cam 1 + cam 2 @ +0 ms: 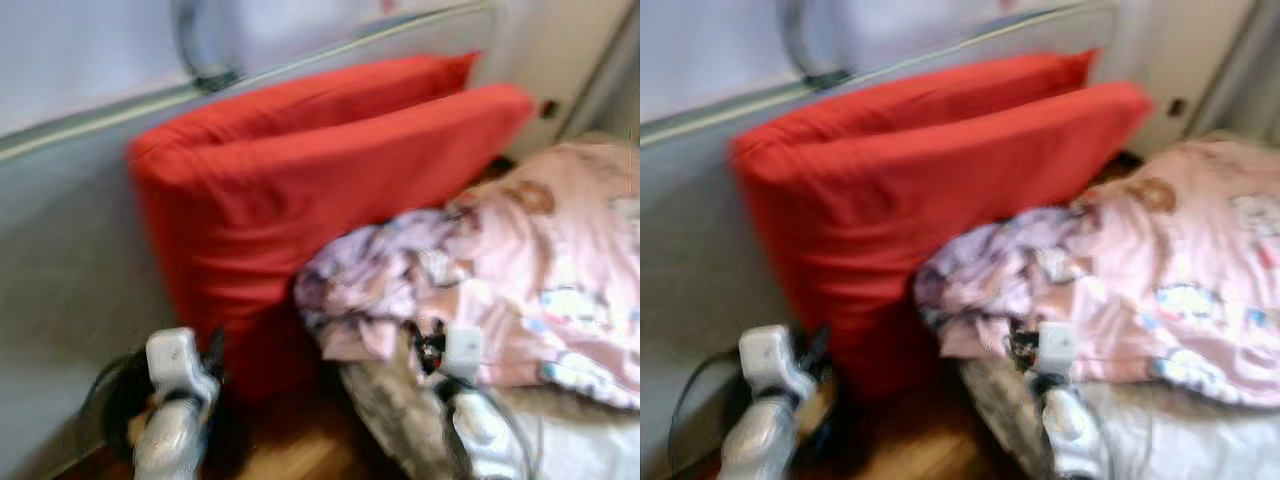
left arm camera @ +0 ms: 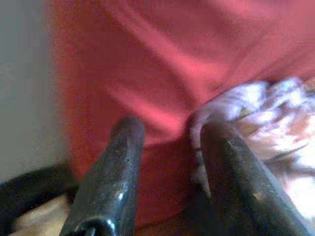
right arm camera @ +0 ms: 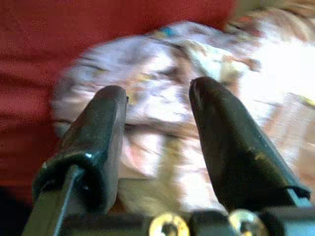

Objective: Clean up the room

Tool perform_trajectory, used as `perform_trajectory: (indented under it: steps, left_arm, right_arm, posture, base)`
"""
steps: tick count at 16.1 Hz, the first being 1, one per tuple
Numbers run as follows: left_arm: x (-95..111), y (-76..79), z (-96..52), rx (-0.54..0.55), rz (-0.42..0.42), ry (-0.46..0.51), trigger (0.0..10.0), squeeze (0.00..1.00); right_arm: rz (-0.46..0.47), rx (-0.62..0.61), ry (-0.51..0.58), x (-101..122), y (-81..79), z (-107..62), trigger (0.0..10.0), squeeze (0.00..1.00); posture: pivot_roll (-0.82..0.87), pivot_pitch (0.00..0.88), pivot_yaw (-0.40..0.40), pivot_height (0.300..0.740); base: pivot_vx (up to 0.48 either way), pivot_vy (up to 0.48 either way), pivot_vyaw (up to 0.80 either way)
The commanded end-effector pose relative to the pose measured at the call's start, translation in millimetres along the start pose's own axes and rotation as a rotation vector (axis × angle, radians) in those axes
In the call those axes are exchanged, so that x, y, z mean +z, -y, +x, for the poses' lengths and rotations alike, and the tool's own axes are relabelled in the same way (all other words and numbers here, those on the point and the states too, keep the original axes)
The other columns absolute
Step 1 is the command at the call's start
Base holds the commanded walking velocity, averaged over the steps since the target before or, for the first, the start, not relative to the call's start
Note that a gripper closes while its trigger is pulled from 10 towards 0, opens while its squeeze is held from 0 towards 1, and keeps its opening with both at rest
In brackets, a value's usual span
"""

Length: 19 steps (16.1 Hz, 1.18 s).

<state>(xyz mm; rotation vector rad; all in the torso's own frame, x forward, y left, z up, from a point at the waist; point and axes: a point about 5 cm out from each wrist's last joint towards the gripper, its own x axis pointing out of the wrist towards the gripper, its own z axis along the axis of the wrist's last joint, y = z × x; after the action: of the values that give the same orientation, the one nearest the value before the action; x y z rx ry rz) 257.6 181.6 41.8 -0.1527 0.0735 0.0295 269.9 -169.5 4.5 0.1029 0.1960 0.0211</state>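
A red mattress (image 1: 300,190) leaned against the grey wall (image 1: 60,230). The crumpled pink blanket (image 1: 480,280) lay at the bed's edge, just ahead of the right claw (image 3: 157,105), spread wide and empty. The left claw (image 2: 170,128) gaped too.

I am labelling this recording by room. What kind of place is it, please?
Probably a bedroom: a rumpled pink patterned blanket lies on what looks like a bed, and a large folded red mattress stands against the wall beside it.
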Motion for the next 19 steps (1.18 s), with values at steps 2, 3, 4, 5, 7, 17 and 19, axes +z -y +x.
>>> perform_trajectory:
  steps: [2, 3, 4, 5, 7, 17, 19]
  left_arm:
    - [-0.7, -9.4, -2.9, 0.023, 0.011, -0.014, 10.0, 0.0]
    - [-0.2, -9.2, -2.7, 0.021, 0.01, -0.012, 10.0, 0.0]
    - [0.7, -8.4, -2.7, 0.017, 0.008, -0.01, 10.0, 0.0]
    - [1.2, -8.0, -2.6, 0.015, 0.007, -0.01, 10.0, 0.0]
    - [2.7, -6.0, -2.5, 0.005, 0.005, -0.007, 10.0, 0.0]
    - [9.5, -3.2, -2.4, -0.012, 0.004, 0.015, 10.0, 0.0]
    - [9.1, -2.0, -2.7, -0.019, 0.006, 0.008, 10.0, 0.0]
  right_arm:
    - [0.013, 0.017, -0.003, 0.8, -9.2, 3.0, 10.0, 0.0]
    - [0.014, 0.016, -0.004, 0.5, -9.4, 2.9, 10.0, 0.0]
    - [0.015, 0.015, -0.008, -0.4, -9.4, 2.5, 10.0, 0.0]
    - [0.015, 0.014, -0.01, -0.6, -9.3, 2.4, 10.0, 0.0]
    - [0.02, 0.007, -0.014, -1.8, -8.5, 1.9, 10.0, 0.0]
    - [0.031, 0.009, -0.001, -0.3, -10.8, 2.1, 10.0, 0.0]
    - [0.033, 0.007, 0.006, 1.0, -11.6, 2.2, 10.0, 0.0]
  posture:
    - [0.02, 0.051, -0.002, 0.74]
    - [0.02, 0.052, -0.002, 0.74]
    - [0.02, 0.052, -0.002, 0.74]
    - [0.02, 0.058, -0.002, 0.74]
    - [0.02, 0.064, 0.0, 0.74]
    - [0.02, 0.072, 0.002, 0.74]
    - [0.02, 0.074, 0.002, 0.74]
  base:
    - [0.298, 0.0, 0.0]
    - [0.3, 0.0, 0.0]
    - [0.0, 0.0, 0.0]
    - [0.0, 0.0, 0.0]
    - [0.0, 0.0, 0.0]
    - [0.0, 0.0, 0.0]
    - [0.0, 0.0, 0.0]
